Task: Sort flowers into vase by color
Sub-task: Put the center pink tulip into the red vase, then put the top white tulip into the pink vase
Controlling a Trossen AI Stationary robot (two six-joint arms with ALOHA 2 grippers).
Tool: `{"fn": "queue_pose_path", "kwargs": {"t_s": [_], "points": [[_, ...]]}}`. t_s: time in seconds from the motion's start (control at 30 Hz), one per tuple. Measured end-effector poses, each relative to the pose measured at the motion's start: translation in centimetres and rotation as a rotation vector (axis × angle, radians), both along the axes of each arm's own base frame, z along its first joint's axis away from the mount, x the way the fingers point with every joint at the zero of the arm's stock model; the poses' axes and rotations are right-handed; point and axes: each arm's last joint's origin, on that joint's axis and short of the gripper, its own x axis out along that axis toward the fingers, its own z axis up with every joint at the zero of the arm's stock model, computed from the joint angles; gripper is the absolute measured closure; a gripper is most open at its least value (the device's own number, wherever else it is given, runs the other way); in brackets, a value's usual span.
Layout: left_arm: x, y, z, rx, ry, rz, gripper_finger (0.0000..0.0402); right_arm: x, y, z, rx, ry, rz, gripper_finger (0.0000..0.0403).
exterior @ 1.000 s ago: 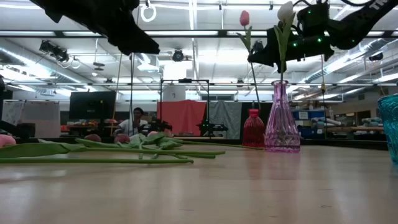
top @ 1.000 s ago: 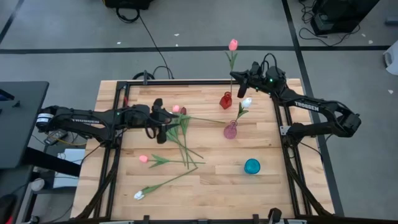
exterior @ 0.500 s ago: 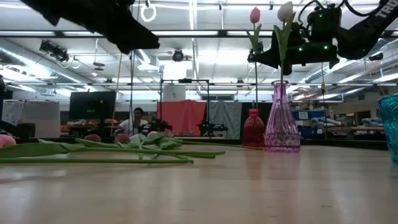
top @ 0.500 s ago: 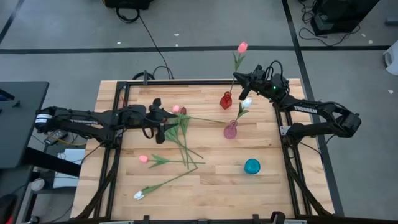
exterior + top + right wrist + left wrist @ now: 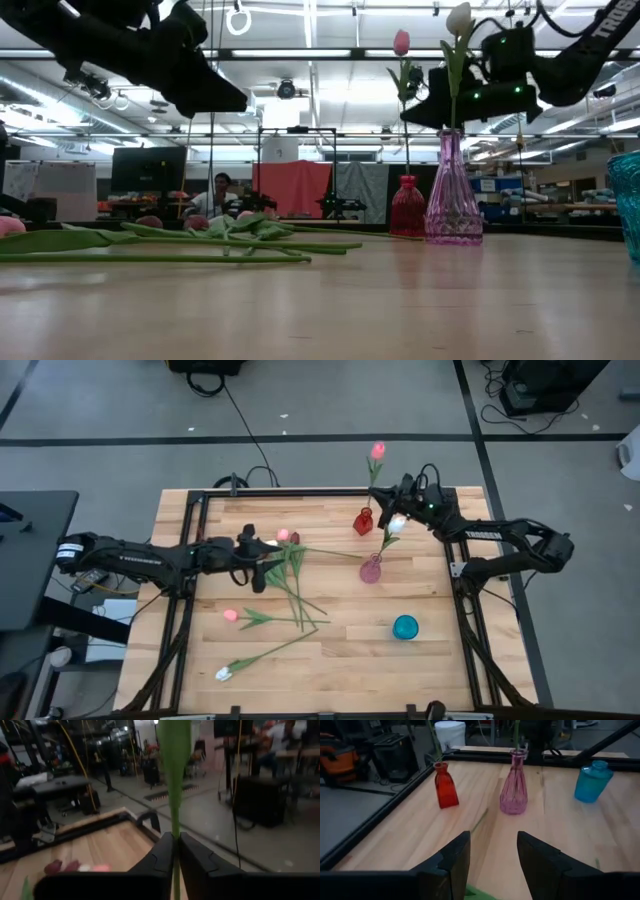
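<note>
Right wrist view: my right gripper (image 5: 175, 845) is pinched narrow on a thin green stem, with a leaf running up past the camera. In the high view that stem belongs to the pink flower (image 5: 377, 450). It stands nearly upright, with its lower end in the neck of the red vase (image 5: 363, 521) at the far edge of the surface (image 5: 440, 660). The right arm sits just beside the white flower (image 5: 397, 522), which is already in the purple vase (image 5: 371, 569).

My left gripper (image 5: 492, 854) is partly open and holds nothing. It hovers over the loose pile of flowers (image 5: 290, 575) at mid-left.

Risks as I judge them:
- If I let go while the stem leans, the tall flower could tip the small red vase.
- If I back out carelessly, a finger may snag the leaf and drag the flower out.
- The right arm is close enough to the white flower to knock it, or the purple vase under it.

Counts:
- Three vases: red, purple and a blue vase (image 5: 405, 627), which holds no flower.
- Two flowers are in vases.
- Two lie apart near the front, a lone pink flower (image 5: 230, 615) and a lone white flower (image 5: 222, 674).
- The pile is tangled. I see at least a pink and a darker head but can't count the stems.
</note>
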Motion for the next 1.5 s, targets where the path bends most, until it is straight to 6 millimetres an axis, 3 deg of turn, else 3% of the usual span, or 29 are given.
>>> {"fn": "queue_pose_path", "kwargs": {"t_s": [0.17,0.5,0.67,1.0,1.5], "points": [[0.0,0.0,0.1,0.001,0.032,0.0,0.0234,0.1,-0.1,-0.4,0.089,0.102,0.033,0.0322],[1.9,0.1,-0.3,-0.027,0.098,-0.014,0.0234,-1.0,0.6,3.4,0.202,0.421,0.014,0.0266],[3.7,0.9,-0.9,-0.034,0.18,-0.033,0.0234,-2.6,1.9,4.8,0.235,0.445,-0.007,0.0264],[6.3,3.7,-2.0,-0.021,0.269,-0.088,0.0234,-5.3,4.7,4.7,0.451,0.536,-0.092,0.0265],[11.4,6.2,-5.7,0.086,0.565,-0.116,0.0234,-6.2,10.6,4.1,0.692,0.622,-0.186,0.0265]]}}
